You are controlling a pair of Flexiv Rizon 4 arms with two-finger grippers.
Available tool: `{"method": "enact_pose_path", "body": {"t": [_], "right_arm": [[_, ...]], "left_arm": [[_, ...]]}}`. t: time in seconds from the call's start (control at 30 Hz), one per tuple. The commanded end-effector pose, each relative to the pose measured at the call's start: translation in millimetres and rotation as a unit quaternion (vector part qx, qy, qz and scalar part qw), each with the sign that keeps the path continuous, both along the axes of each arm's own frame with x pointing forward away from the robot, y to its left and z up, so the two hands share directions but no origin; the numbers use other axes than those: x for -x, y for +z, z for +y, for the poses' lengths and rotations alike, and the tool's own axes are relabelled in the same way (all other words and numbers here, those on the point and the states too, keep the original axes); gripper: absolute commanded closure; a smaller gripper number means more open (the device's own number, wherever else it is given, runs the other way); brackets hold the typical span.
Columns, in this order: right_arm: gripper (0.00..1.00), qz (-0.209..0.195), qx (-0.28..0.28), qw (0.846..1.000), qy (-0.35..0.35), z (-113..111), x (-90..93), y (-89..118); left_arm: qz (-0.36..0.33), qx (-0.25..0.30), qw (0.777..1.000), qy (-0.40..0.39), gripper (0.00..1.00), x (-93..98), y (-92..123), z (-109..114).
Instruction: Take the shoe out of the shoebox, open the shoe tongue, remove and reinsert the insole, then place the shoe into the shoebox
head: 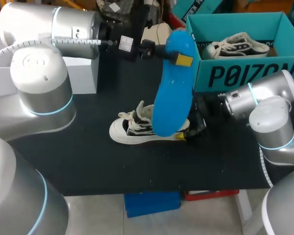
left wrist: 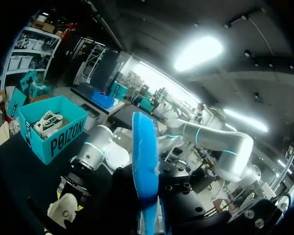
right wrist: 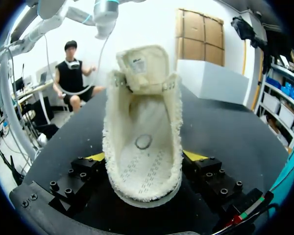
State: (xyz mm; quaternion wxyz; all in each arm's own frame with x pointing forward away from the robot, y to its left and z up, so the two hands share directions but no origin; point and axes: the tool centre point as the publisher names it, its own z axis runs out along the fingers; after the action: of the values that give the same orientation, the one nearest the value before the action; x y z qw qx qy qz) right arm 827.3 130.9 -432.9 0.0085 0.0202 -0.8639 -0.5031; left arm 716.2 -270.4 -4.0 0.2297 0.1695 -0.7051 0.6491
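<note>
The shoe [head: 130,130] stands midway along the desk [head: 88,161], heel clamped in the right gripper [right wrist: 144,157]. The left gripper [head: 180,58] pinches the blue insole [head: 172,98] by its top end — it hangs over the shoe. The shoebox [head: 245,74] sits at the far right corner.

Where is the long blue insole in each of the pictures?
Head view: the long blue insole hangs from the left gripper in the middle, over the white canvas shoe.
Left wrist view: the insole sticks out edge-on ahead of that gripper.
Right wrist view: not in it.
Shared landmark: the shoe, also in the left wrist view and right wrist view.
</note>
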Motion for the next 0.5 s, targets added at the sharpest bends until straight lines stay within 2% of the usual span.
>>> {"method": "enact_pose_path", "body": {"t": [0.03, 0.27, 0.5], "right_arm": [[1.00, 0.000, 0.001, 1.000, 0.000, -0.5, -0.7, -1.8], [1.00, 0.000, 0.001, 1.000, 0.000, -0.5, -0.7, -1.8], [1.00, 0.000, 0.001, 1.000, 0.000, -0.5, -0.7, -1.8]], "left_arm": [[-0.005, 0.003, 1.000, 0.027, 1.00, 9.1, 13.8, 3.6], [-0.004, 0.023, 0.999, 0.029, 1.00, 22.6, 35.5, 2.5], [-0.013, 0.021, 0.999, 0.030, 1.00, 33.6, 53.2, 0.6]]}}
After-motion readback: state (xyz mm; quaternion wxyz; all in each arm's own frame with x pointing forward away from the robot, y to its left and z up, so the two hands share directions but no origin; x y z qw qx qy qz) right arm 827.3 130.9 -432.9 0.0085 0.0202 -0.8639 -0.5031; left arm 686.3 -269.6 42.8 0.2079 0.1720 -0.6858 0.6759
